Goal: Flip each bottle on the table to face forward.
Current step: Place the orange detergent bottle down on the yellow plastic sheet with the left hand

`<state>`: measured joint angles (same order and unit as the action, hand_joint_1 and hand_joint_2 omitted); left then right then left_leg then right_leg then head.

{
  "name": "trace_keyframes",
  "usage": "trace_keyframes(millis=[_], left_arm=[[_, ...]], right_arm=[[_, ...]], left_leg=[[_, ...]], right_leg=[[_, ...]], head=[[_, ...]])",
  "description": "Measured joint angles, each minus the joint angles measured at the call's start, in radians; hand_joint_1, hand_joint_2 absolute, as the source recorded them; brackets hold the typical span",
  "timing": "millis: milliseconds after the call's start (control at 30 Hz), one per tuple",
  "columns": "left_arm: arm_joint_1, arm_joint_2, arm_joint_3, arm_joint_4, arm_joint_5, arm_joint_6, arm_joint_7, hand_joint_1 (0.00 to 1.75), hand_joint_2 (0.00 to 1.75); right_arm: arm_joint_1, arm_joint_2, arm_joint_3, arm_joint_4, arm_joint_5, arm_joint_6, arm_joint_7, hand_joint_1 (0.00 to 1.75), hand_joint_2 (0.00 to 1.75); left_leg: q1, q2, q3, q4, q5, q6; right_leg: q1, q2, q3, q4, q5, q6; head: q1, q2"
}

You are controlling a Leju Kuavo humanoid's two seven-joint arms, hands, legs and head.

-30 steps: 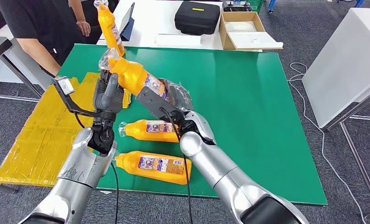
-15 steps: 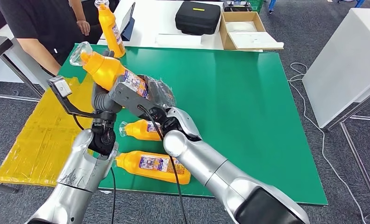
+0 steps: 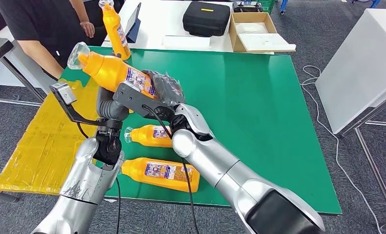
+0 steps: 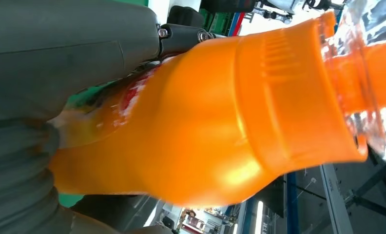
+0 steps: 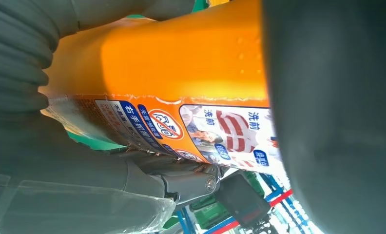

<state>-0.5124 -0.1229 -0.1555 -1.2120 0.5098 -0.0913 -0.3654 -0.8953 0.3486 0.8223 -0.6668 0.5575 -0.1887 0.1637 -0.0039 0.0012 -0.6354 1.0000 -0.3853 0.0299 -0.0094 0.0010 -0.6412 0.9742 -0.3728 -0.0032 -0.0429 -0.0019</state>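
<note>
Green desk [image 3: 259,112] fills the head view, with a yellow sheet [image 3: 45,141] at its left edge and a person [image 3: 40,29] standing behind. Right robot hand [image 3: 164,90] is wrapped around the base end of a raised orange bottle [image 3: 110,70]; its wrist view shows grey fingers [image 5: 337,112] closed over the labelled body, so it holds the bottle firmly. Left robot hand [image 3: 108,105] sits just under the bottle's shoulder, and its wrist view shows the thumb [image 4: 69,48] against the orange wall [image 4: 205,122], but how far its fingers are closed I cannot tell. The bottle's long axis slopes up and away to the robot's left, clear cap [image 3: 76,51] highest, base toward the right robot hand. My judgement: the turn hinges on that axis, since rolling it between the two robot hands would bring the label round, and the left is nearer the neck. Two more bottles lie on their sides below, the middle bottle [image 3: 149,135] and the near bottle [image 3: 162,173], caps left. A fourth bottle [image 3: 114,29] stands upright at the far edge
</note>
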Motion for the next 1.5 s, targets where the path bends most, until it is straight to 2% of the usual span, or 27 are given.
trace_keyframes(millis=[33,67,167,200,633,1000,1133,1267,1400,1500], left_arm=[[0.001,-0.001,0.000,0.000,-0.002,-0.001,0.000,0.00,1.75],[0.002,-0.002,-0.001,-0.001,-0.005,-0.002,0.000,0.13,1.75],[0.004,-0.005,-0.002,-0.001,-0.019,-0.005,-0.002,1.44,1.75],[0.004,-0.008,-0.002,-0.001,-0.022,-0.005,-0.004,1.75,1.75],[0.037,-0.017,0.004,-0.001,-0.017,-0.028,-0.040,1.75,1.75],[0.079,-0.015,0.015,-0.012,-0.001,-0.037,-0.038,1.75,1.75],[0.103,-0.010,0.017,-0.027,0.008,-0.037,-0.028,1.75,1.75],[0.112,-0.008,0.023,-0.049,0.012,-0.036,-0.020,1.75,1.75],[0.114,-0.006,0.029,-0.064,0.013,-0.035,-0.016,1.75,1.75],[0.112,-0.003,0.042,-0.072,0.013,-0.043,-0.016,1.75,1.75]], right_arm=[[0.000,0.000,-0.006,0.000,0.007,0.002,0.000,1.75,1.75],[0.000,0.000,-0.013,0.000,0.016,0.006,0.000,1.75,1.75],[0.000,0.000,-0.041,0.000,0.050,0.029,0.000,1.75,1.75],[0.000,0.000,-0.048,0.000,0.057,0.036,0.000,1.75,1.75],[0.034,0.004,-0.042,0.007,0.031,0.051,0.001,1.75,1.75],[0.057,0.008,0.047,0.010,-0.071,0.057,0.034,1.75,1.75],[0.056,0.004,0.119,0.011,-0.129,0.048,0.051,0.09,1.75],[0.056,0.001,0.169,0.018,-0.151,0.015,0.041,0.00,0.00],[0.055,-0.001,0.170,0.030,-0.112,-0.028,0.013,0.00,0.00],[0.059,-0.004,0.104,0.028,0.030,-0.008,-0.008,0.00,0.00]], left_leg=[[0.000,0.000,0.000,0.000,0.000,0.000],[0.000,0.000,0.000,0.000,0.000,0.000],[0.000,0.000,0.000,0.000,0.000,0.000],[0.000,0.000,0.000,0.000,0.000,0.000],[0.000,0.000,0.000,0.000,0.000,0.000],[0.000,0.000,0.000,0.000,0.000,0.000],[0.000,0.000,0.000,0.000,0.000,0.000],[0.000,0.000,0.000,0.000,0.000,0.000],[0.000,0.000,0.000,0.000,0.000,0.000],[0.000,0.000,0.000,0.000,0.000,0.000]], right_leg=[[0.000,0.000,0.000,0.000,0.000,0.000],[0.000,0.000,0.000,0.000,0.000,0.000],[0.000,0.000,0.000,0.000,0.000,0.000],[0.000,0.000,0.000,0.000,0.000,0.000],[0.000,0.000,0.000,0.000,0.000,0.000],[0.000,0.000,0.000,0.000,0.000,0.000],[0.000,0.000,-0.001,0.000,0.000,0.000],[0.000,0.000,-0.001,0.000,0.000,0.000],[0.000,0.000,-0.001,0.000,0.000,0.000],[0.000,0.000,-0.001,0.000,0.000,0.000]], head=[[0.000,0.000],[0.000,0.000],[0.000,0.000],[0.000,0.000],[0.000,0.000],[0.000,0.000],[0.000,0.000],[0.000,0.000],[0.000,0.000],[0.000,0.000]])
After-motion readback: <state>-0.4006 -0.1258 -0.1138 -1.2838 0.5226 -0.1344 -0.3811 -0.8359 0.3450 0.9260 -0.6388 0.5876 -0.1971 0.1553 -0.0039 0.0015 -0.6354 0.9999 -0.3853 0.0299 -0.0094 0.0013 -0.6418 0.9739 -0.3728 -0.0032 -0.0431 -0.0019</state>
